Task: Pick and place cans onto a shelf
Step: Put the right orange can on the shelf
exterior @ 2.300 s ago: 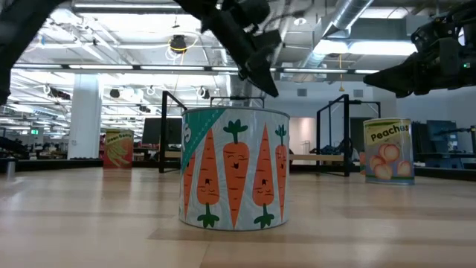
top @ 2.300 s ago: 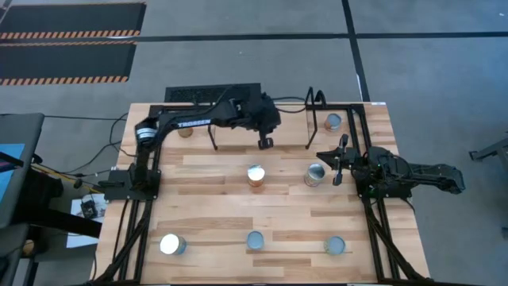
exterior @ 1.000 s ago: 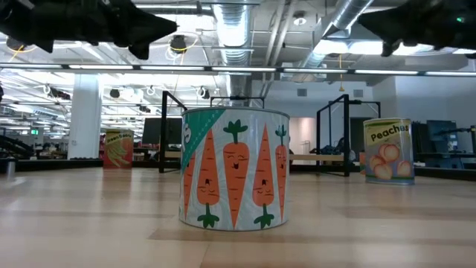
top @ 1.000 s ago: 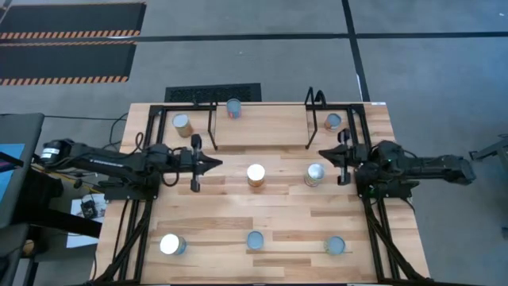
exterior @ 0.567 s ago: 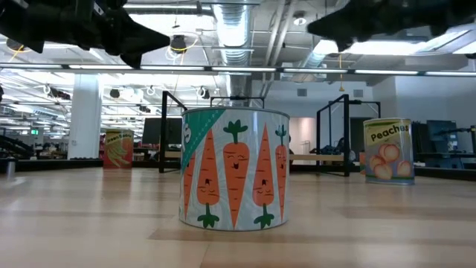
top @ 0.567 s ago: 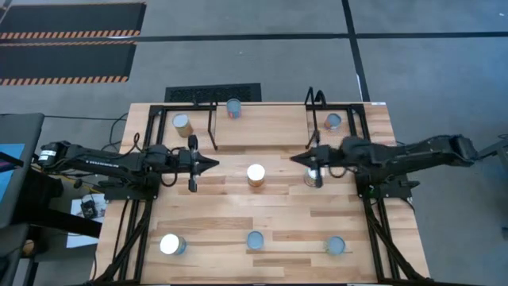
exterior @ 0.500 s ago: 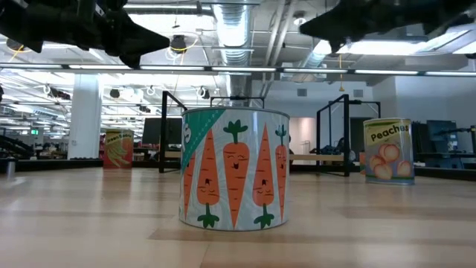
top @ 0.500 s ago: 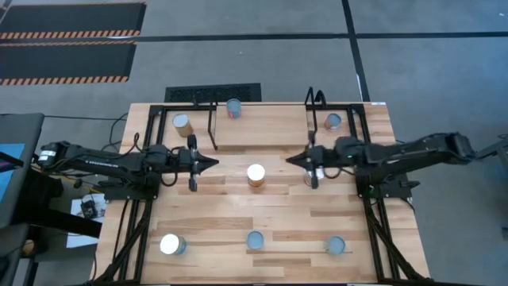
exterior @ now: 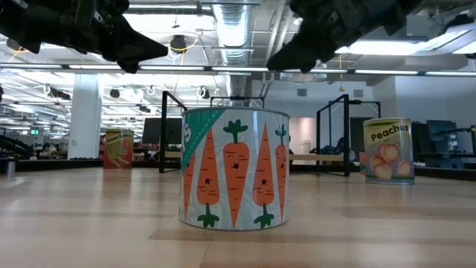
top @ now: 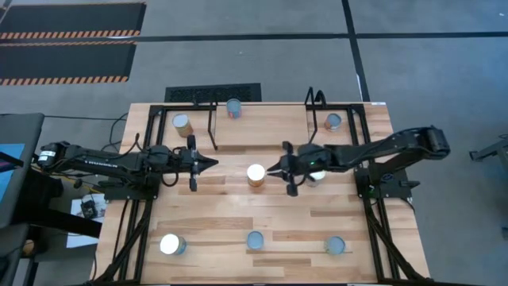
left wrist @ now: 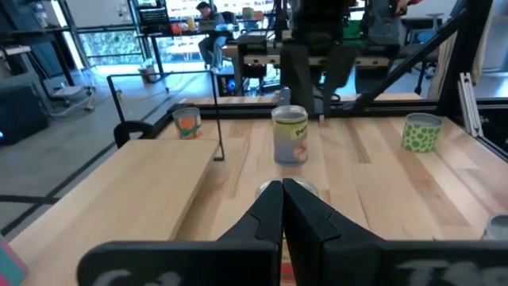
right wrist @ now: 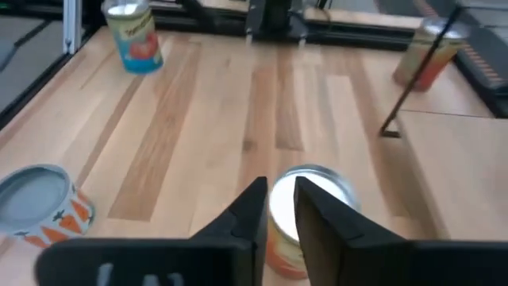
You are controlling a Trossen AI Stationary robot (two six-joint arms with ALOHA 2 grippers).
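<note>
my bench [top: 214, 210] is pale wood planks on grey floor, an open hall behind. my right claw [top: 277, 170] hovers just beside the middle can [top: 255, 175], fingers slightly spread, holding nothing. my left claw [top: 208, 162] waits pressed together. one can [top: 233, 107] stands on the shelf [top: 262, 127]; others dot the bench.

"peaches" reads on the can [exterior: 387, 150] at far right.
</note>
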